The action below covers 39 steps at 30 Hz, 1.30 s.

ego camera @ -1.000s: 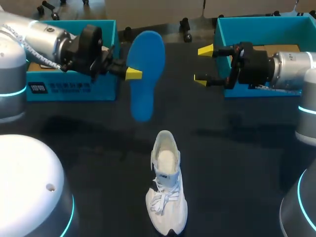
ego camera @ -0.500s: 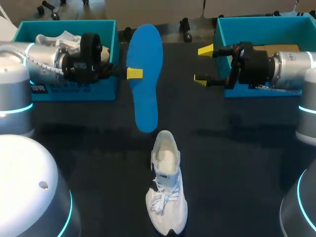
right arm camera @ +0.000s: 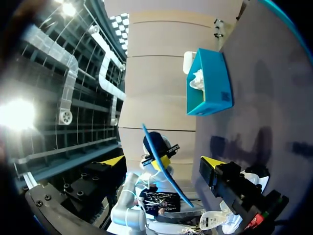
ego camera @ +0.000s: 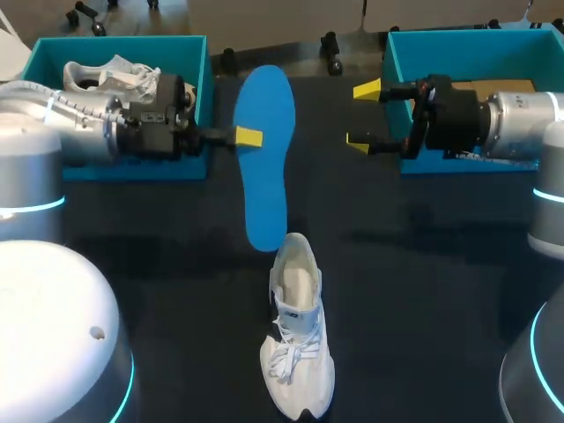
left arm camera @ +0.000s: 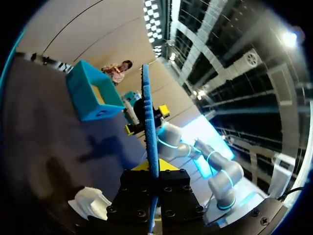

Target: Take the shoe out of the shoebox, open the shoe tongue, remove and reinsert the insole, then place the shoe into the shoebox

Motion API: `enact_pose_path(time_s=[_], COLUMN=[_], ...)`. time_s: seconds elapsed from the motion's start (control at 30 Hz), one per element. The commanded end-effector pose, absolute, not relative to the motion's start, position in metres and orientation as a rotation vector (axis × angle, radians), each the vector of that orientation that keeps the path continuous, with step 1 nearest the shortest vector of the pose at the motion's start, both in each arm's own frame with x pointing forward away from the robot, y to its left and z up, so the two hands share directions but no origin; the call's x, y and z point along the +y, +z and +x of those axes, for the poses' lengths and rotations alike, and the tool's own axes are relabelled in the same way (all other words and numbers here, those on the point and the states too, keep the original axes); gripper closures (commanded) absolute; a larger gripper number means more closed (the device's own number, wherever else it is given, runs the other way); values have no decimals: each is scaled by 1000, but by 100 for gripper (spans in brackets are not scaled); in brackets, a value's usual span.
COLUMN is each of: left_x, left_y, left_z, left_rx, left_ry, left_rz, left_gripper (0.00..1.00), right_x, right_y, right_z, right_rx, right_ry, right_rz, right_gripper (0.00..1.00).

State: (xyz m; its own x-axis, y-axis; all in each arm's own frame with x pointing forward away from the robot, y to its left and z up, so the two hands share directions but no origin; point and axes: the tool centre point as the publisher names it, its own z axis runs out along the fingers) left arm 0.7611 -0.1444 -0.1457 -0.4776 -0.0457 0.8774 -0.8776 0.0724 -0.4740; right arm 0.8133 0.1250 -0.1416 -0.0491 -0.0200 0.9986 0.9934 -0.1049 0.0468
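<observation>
A blue insole hangs upright over the table, my left gripper shut on its edge near the middle. Its lower tip is just above the heel opening of the white shoe, which stands on the dark table with its toe toward the front. In the left wrist view the insole shows edge-on between the fingers of the left gripper, and the shoe lies below and beside it. My right gripper stands open to the right of the insole, holding nothing. From the right wrist the insole shows ahead of the open right gripper.
A teal shoebox at the back left holds another white shoe, and my left arm lies in front of it. A second teal shoebox stands at the back right behind my right arm. The same two boxes show as the left box and the right box.
My left arm has come down and to the right with the insole. The insole's lower tip has dropped to the shoe's heel. The right arm has not moved.
</observation>
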Motion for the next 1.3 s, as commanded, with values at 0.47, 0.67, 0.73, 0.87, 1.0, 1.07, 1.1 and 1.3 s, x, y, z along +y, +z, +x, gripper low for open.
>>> enact_pose_path(time_s=[0.47,0.67,0.73,0.87,1.0,1.07,1.1,1.3], left_x=[-160,-164,-164,-164,-166,-168,-168,-172], left_y=[-164,-169,-169,-169,-170,-172,-172,-178], left_z=[770,775,777,783,787,791,792,801], left_rx=[-1427,-1385,-1380,-1320,-1266,-1229,-1225,-1187], left_ry=[1310,1286,1293,1274,1244,1215,1217,1201], left_rz=[1151,1131,1123,1130,1148,1154,1158,1182], left_gripper=[100,100,100,100,100,100,100,100], right_x=[126,126,126,126,126,126,126,126], right_y=[-142,-142,-142,-142,-142,-142,-142,-140], right_z=[814,814,814,814,814,814,814,812], right_rx=[-1176,-1176,-1176,-1176,-1176,-1176,-1176,-1200], right_ry=[-1332,-1332,-1332,-1332,-1332,-1332,-1332,-1296], right_rz=[-1246,-1246,-1246,-1246,-1246,-1246,-1246,-1280], right_gripper=[0,0,0,0,0,0,0,0])
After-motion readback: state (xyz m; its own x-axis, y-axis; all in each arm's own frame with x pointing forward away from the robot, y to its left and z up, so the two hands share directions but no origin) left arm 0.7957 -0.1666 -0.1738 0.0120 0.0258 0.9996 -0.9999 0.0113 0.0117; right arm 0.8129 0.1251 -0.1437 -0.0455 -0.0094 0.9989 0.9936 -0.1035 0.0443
